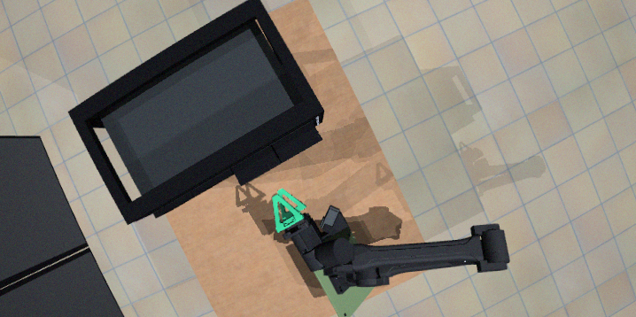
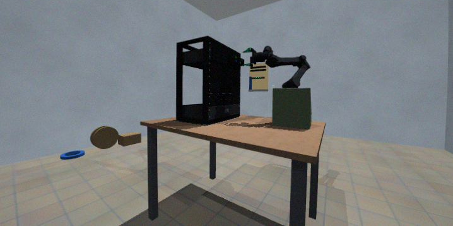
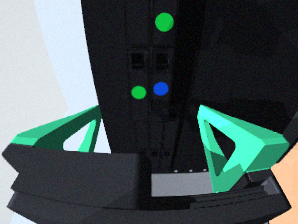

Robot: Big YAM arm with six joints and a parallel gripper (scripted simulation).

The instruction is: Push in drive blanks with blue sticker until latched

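The black rack [image 1: 166, 64] [image 2: 205, 81] [image 3: 225, 65] stands upright on the table. Two dark blocks, a left one [image 1: 256, 166] and a right one [image 1: 298, 142], stick out from its front in the overhead view. In the wrist view, a blue sticker [image 3: 160, 89] sits just right of a green sticker [image 3: 139, 92], with another green sticker [image 3: 164, 22] above. How far each stickered blank stands out is hard to tell. My gripper [image 1: 277, 194] [image 2: 244, 58] [image 3: 149, 110] is open and empty, in front of the upper rack face, its fingers spread either side of the lower stickers; no contact is visible.
The arm stands on a green pedestal [image 2: 291, 108] on the wooden table [image 1: 213, 243] [image 2: 253, 136]. A tan panel [image 2: 258, 81] shows behind, between rack and pedestal. Dark flat panels [image 1: 35, 190] lie at the overhead view's left.
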